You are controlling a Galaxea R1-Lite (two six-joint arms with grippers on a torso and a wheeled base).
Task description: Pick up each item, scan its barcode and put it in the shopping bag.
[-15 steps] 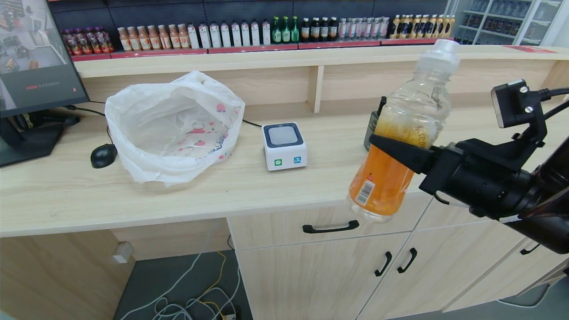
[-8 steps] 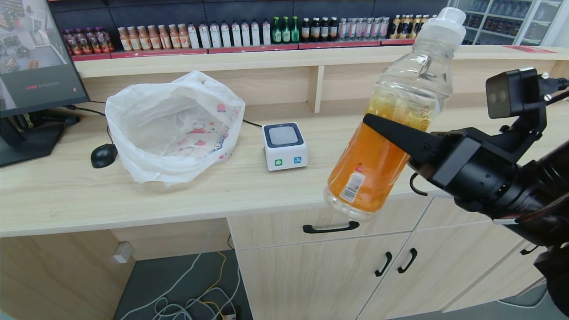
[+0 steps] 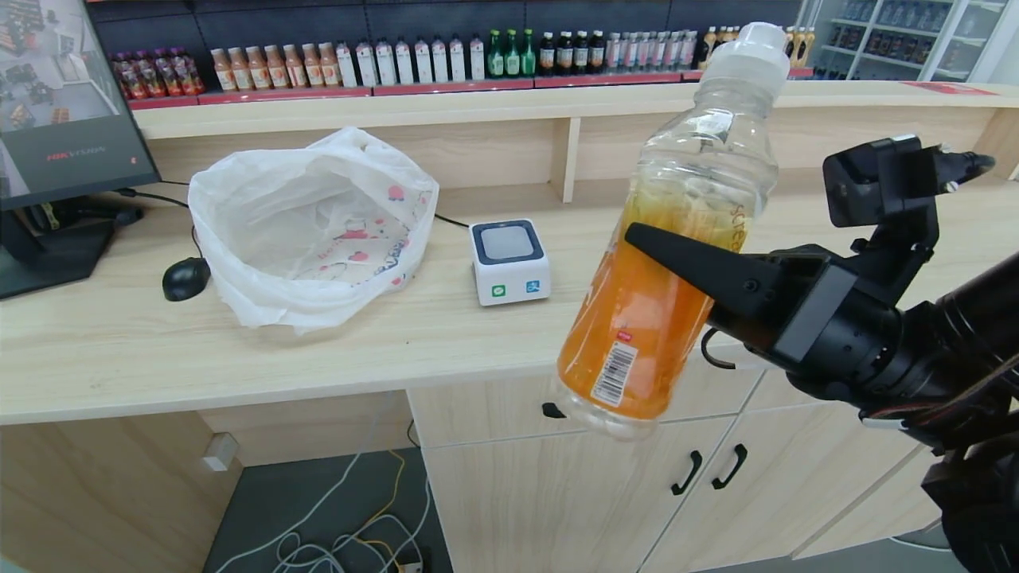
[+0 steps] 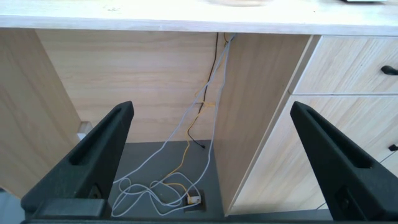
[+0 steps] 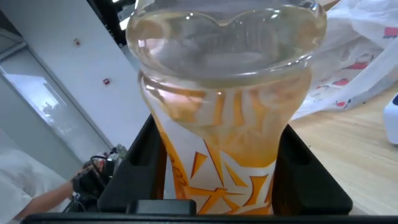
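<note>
**Right gripper clamped on juice bottle, left gripper wide open**

We are seeing the right gripper [image 3: 662, 256] keeping its two black fingers [image 3: 700, 267] around the middle of the juice bottle [image 3: 637, 334], one finger on each side. In the right wrist view the bottle [image 5: 224, 93] is sitting snug between both fingers of that gripper [image 5: 217, 171], w/ no gap showing.

The bottle is hanging in the air, clear of the counter [image 3: 398, 342], in front of its front edge and to the right of the scanner [image 3: 509, 261], well apart from it. It is tilting: white cap [image 3: 752, 44] up and to the right, base down and to the left. Orange drink is filling approx. the lower part; the upper part is clear. The barcode label [image 3: 614, 374] is sitting near the base, facing the head camera.

The shopping bag [image 3: 310, 223] is standing open on the counter, left of the scanner and just beside it. A mouse [image 3: 185, 278] is lying just left of the bag, w/ a monitor [image 3: 56, 103] at the far left.

The left gripper [image 4: 211, 162] is holding nothing, fingers spread wide apart. It is hanging higher than the counter top, facing the cabinet front [image 4: 255, 124] and loose cables [image 4: 168, 186] on the floor.
</note>
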